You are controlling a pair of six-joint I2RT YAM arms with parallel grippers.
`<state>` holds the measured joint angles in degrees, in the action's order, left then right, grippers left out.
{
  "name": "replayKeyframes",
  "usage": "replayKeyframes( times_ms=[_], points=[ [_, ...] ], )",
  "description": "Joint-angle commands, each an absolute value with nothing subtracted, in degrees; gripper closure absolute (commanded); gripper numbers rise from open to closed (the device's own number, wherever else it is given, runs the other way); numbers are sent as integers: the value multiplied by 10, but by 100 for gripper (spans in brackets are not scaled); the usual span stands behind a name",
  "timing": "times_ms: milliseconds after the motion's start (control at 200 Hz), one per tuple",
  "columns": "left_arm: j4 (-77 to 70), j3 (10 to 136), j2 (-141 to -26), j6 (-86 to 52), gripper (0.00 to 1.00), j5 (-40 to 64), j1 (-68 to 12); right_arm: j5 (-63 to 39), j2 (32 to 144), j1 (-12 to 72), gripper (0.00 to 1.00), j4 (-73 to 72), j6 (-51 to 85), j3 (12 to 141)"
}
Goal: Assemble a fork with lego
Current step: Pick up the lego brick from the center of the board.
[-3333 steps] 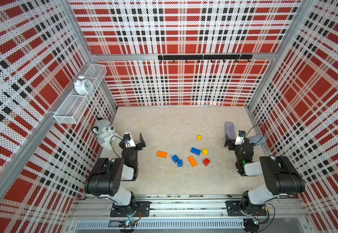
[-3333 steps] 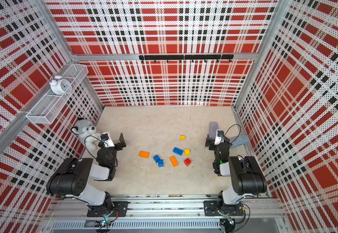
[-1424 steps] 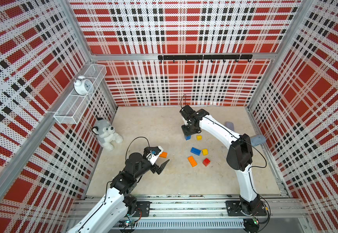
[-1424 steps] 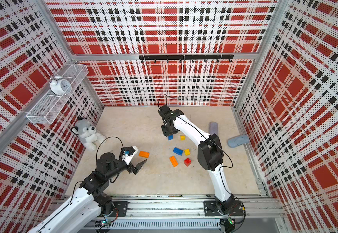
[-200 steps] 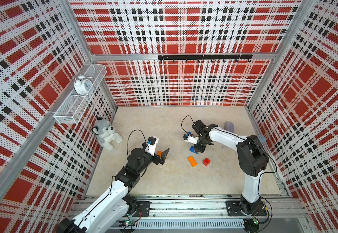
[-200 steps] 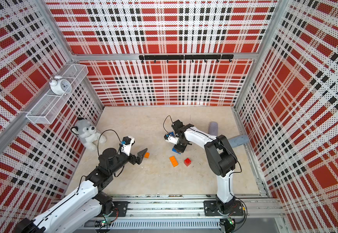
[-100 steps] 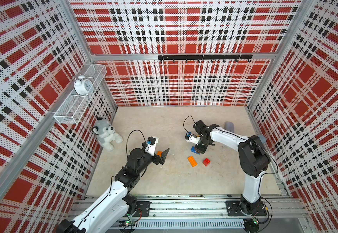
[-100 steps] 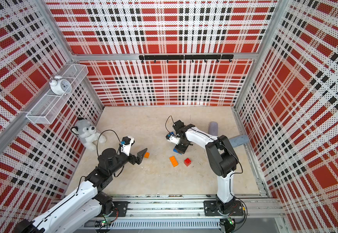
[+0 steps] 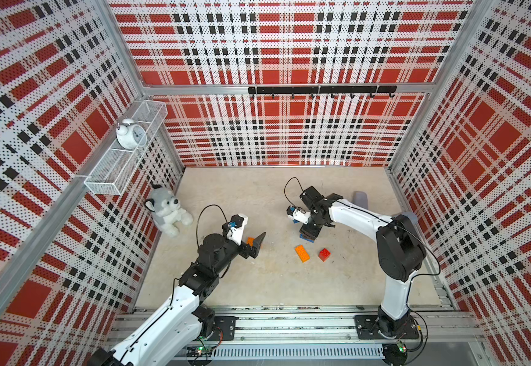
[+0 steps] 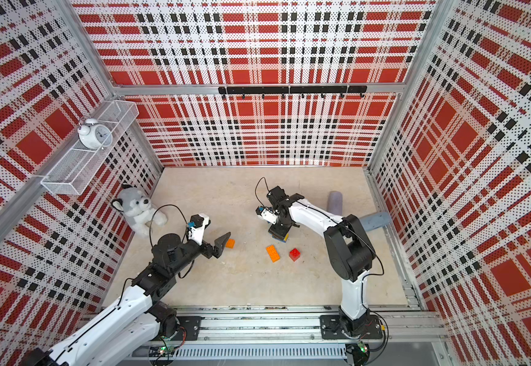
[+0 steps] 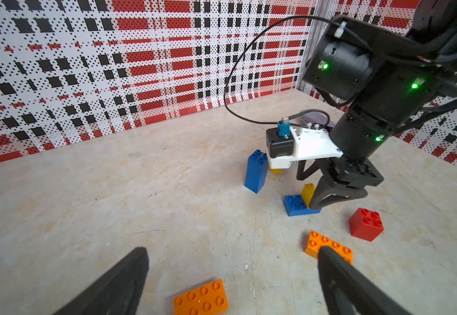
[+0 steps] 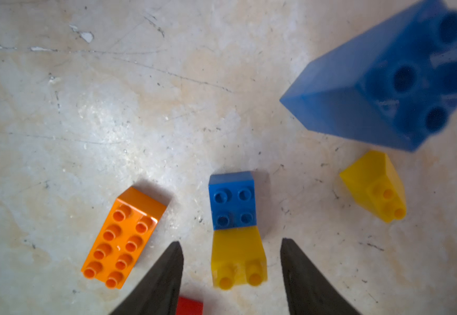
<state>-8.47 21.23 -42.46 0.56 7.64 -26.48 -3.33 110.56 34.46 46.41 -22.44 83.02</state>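
Left gripper [image 11: 231,252] gapes wide, empty, above an orange brick [image 11: 201,297] left of the tabletop's [image 9: 257,285] centre. At centre, right gripper [image 12: 230,243] straddles, part-open and not touching, a yellow brick [image 12: 236,256] on a blue brick [image 12: 232,203]. Likely light, stiff, slick: pinch flat sides.

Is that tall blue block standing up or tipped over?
Upright: the tall blue block stands on its small end, with its studs facing up.

jaws apart astride yellow brick [image 12: 237,259] atop blue brick [image 12: 232,203], orange brick [image 12: 122,237] beside
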Motion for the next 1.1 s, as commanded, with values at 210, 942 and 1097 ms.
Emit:
replayKeyframes(
  times_ms=[210,942,1097],
  points=[
    [-87,218,-425,18,2,78,-265,-10,1163,356,44,486,-212,860],
    [-87,221,-438,14,2,86,-254,-29,1188,360,56,483,-199,877],
    [-87,220,-438,15,2,87,-253,-29,1185,360,55,483,-197,877]
  ],
)
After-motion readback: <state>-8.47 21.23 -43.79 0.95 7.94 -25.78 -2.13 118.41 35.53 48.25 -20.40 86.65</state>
